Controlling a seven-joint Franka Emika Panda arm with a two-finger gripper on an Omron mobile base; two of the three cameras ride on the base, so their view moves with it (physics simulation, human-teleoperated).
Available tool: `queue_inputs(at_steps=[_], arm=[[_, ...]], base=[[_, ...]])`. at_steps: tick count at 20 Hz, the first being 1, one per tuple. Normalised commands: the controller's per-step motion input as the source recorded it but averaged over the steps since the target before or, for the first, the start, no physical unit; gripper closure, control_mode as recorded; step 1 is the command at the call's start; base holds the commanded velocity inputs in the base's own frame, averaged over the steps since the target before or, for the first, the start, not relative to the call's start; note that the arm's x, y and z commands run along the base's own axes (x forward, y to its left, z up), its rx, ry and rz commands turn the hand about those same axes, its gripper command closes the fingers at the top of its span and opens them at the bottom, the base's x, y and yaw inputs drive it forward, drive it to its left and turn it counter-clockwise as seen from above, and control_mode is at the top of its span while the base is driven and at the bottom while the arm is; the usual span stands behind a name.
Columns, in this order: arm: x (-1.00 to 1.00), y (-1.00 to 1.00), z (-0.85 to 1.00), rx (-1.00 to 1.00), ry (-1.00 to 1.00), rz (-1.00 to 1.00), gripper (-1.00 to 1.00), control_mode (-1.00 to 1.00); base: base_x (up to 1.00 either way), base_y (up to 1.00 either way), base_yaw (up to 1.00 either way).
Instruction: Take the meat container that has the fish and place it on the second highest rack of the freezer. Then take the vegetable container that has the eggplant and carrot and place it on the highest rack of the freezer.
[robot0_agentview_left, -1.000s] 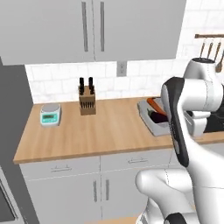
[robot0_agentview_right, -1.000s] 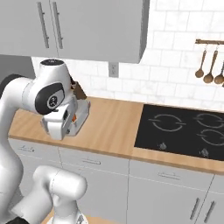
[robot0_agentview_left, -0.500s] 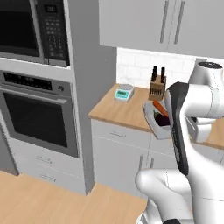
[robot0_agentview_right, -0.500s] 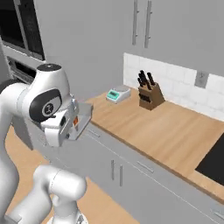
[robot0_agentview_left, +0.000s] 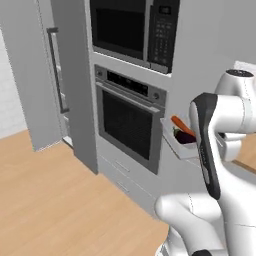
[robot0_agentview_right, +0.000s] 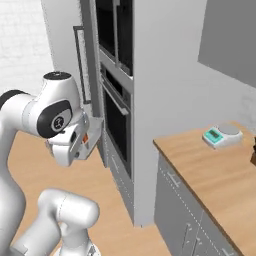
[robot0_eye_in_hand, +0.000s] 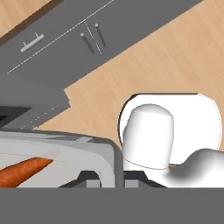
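Close to the robot, the fingers (robot0_eye_in_hand: 106, 175) are shut tight on the rim of the grey tray (robot0_agentview_left: 176, 145), up off the floor. Inside it lie the carrot (robot0_agentview_left: 182, 124) and the eggplant (robot0_agentview_left: 184, 136). Farther off stands the oven (robot0_agentview_left: 129, 123), then the freezer (robot0_agentview_left: 47, 75).

- The white arm rises from its base and folds at the elbow, forearm angled down, the wrist held at about chest height.
- The gripper (robot0_eye_in_hand: 113, 175) is clamped on the rim of the vegetable container (robot0_agentview_left: 176, 145), its dark fingertips (robot0_eye_in_hand: 89, 176) either side of the wall.
- In the right base view the hand sits tucked under the rounded wrist joint, container carried level out in front.
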Motion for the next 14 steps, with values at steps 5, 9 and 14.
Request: queue_inputs(at_steps=[5,9,14], arm=[[0.0,0.0,0.0,0.0,0.0,0.0,1.0,1.0],[0.0,0.0,0.0,0.0,0.0,0.0,1.0,1.0],[0.0,0.0,0.0,0.0,0.0,0.0,1.0,1.0]], base=[[1.0,0.61,0.22],[1.0,0.76,0.19],[1.0,0.93,0.12]])
